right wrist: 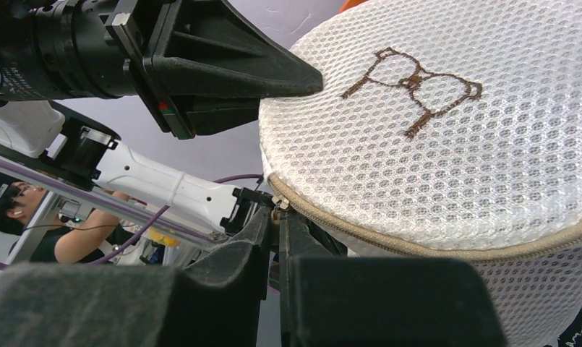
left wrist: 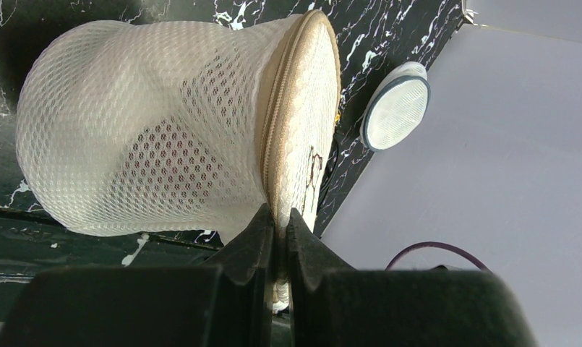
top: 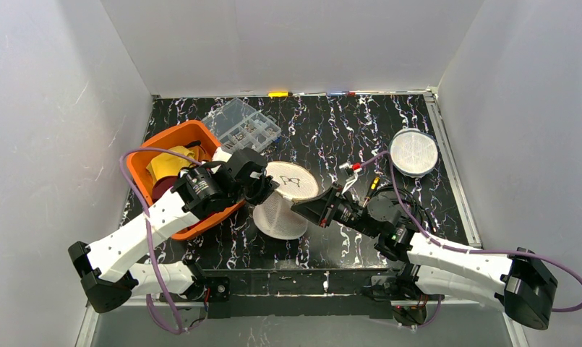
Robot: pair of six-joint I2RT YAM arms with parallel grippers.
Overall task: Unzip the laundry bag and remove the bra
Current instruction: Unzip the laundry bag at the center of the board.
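Looking across the desk (top: 331, 130), I have the laundry bag (top: 279, 217) in the middle between both arms. My left claw (left wrist: 280, 217) is clenched on its rim seam, and my right claw (right wrist: 275, 217) is pinched, as far as I can see, on the zipper pull (right wrist: 277, 204). The zipper (right wrist: 418, 242) curves around the lid away from the right claw, so I judge the pull must follow that ring while the left claw anchors the bag from the lid's far side.
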